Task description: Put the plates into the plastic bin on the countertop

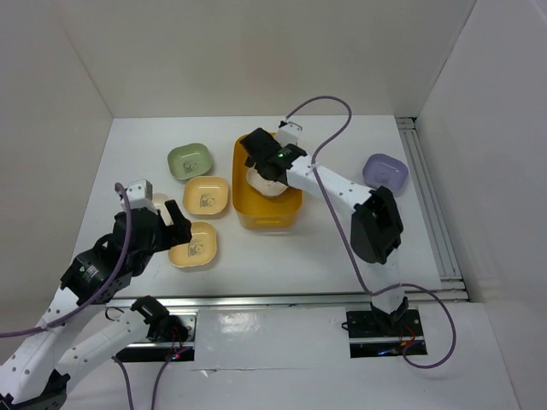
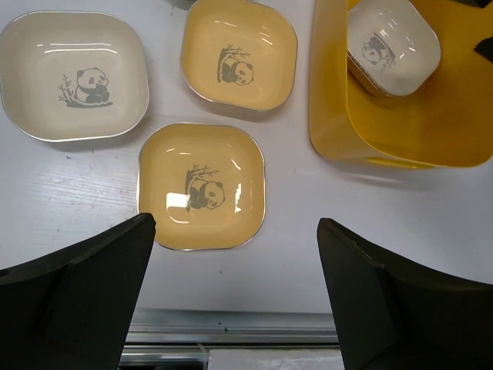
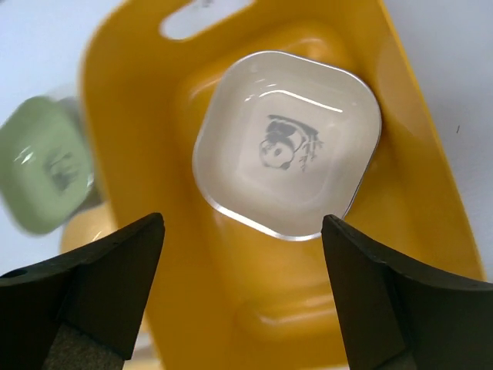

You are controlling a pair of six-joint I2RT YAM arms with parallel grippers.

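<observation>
L arm [image 1: 94, 273] + R arm [image 1: 338, 186]: white links, blk joints | cables [image 1: 325, 98]: purple, looped | fingers [image 2: 77, 301]: matte blk wedges | LED [image 1: 279, 156]: green, R wrist | bases [image 1: 380, 329]: blk plates

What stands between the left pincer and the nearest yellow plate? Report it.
Nothing visible: the open left pincer hovers above the nearest yellow plate, which lies uncovered on the countertop.

The rectangular plastic bin [image 3: 427, 231] is yellow-orange. The cream rounded-square plate [image 3: 289, 142] and the yellow rounded-square plate [image 2: 202, 185] carry grey panda prints.
</observation>
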